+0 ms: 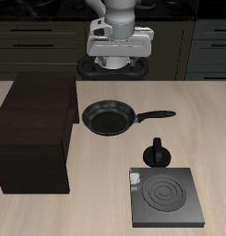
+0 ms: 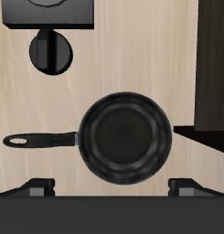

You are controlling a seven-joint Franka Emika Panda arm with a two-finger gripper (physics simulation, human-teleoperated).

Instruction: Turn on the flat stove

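Note:
The flat stove is a thin dark-grey square slab with a ringed round burner, lying near the table's front edge. A small knob sits at the middle of its back edge. Only an edge of the slab shows in the wrist view. My gripper hangs high at the back of the table, far from the stove. It is open and empty. In the wrist view its fingertips stand wide apart, and the gripper is above the frying pan.
A black frying pan with a long handle lies mid-table, also seen in the wrist view. The stove's small black knob stands between the pan and the slab, also in the wrist view. A big dark wooden box stands beside the pan.

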